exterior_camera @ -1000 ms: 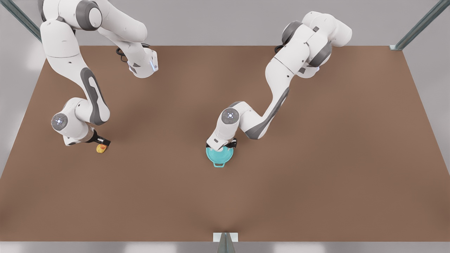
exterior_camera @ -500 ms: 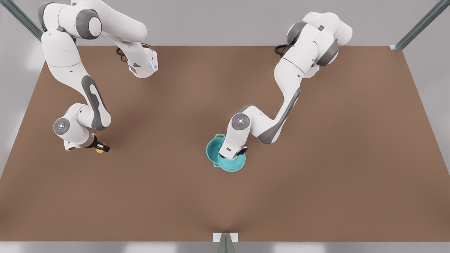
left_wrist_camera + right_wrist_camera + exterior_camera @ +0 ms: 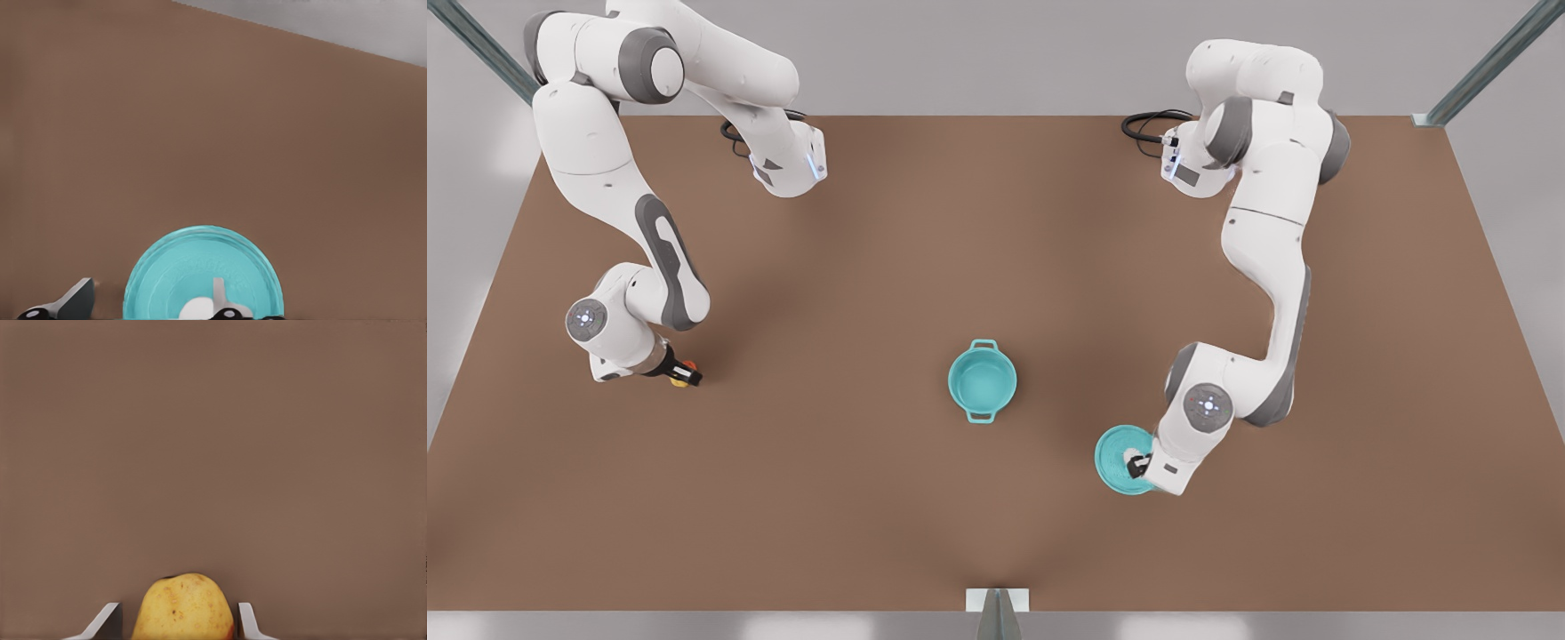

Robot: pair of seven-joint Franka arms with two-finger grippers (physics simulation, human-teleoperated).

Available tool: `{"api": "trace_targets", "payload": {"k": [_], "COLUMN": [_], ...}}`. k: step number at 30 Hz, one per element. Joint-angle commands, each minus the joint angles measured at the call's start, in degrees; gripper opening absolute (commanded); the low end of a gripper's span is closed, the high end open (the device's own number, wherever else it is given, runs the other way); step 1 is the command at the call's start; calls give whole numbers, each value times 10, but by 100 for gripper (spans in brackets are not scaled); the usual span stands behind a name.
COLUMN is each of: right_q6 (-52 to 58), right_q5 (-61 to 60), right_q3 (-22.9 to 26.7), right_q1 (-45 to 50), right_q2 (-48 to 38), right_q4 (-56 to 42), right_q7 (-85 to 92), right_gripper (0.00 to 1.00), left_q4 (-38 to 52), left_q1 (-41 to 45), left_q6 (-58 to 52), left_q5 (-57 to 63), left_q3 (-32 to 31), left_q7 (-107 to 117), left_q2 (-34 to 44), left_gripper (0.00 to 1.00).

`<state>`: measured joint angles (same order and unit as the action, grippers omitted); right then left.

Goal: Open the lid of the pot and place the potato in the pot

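The open turquoise pot [image 3: 982, 380] stands mid-table, with nothing visible inside it. The flat turquoise pot lid [image 3: 1115, 458] with its white knob [image 3: 195, 309] lies toward the front view's right of the pot. My left gripper [image 3: 1136, 463] [image 3: 152, 285] hovers over the lid, open, with one finger beside the knob. At the front view's left, my right gripper [image 3: 685, 374] [image 3: 180, 611] is low over the table and open. Its fingers [image 3: 107, 618] straddle the yellow potato [image 3: 183, 608] [image 3: 681, 381], and thin gaps show on both sides.
The brown table [image 3: 996, 222] stretches wide around the pot. Both arm bases sit at the far edge. A small metal post [image 3: 997, 609] stands at the middle of the near edge.
The left gripper carried the lid off the pot toward the front view's right and opened over it. The right gripper came down around the potato and has hardly moved since.
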<state>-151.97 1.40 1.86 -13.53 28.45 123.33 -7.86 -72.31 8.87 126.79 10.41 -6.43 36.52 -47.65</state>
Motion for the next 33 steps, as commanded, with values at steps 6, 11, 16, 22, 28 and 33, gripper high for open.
{"api": "trace_targets", "payload": {"k": [6, 11, 16, 22, 28, 33], "right_q6": [2, 5, 25, 52, 112, 178], "right_q5": [-1, -1, -2, -7, -23, -23], "right_q3": [0, 0, -5, -31, -102, -104], "right_q1": [0, 1, 6, 16, 21, 98], "right_q2": [-2, -11, -38, -65, -93, -97], "right_q4": [0, 1, 1, 0, -17, -63], "right_q7": [2, 3, -1, -11, -105, -202], "right_gripper": [60, 58, 58, 57, 56, 56], "left_q4": [-246, -132, -133, -129, -129, -129], "left_q1": [-127, -143, -147, -144, -144, -144], "left_q6": [-253, -351, -396, -396, -395, -395], "left_q5": [-109, -141, -138, -132, -130, -130], "left_q3": [-14, -5, -7, -8, -8, -8], "left_q7": [-369, -361, -363, -363, -364, -364], "left_q2": [384, 384, 380, 379, 377, 377], "left_gripper": [100, 100, 100, 100, 100, 100]}}
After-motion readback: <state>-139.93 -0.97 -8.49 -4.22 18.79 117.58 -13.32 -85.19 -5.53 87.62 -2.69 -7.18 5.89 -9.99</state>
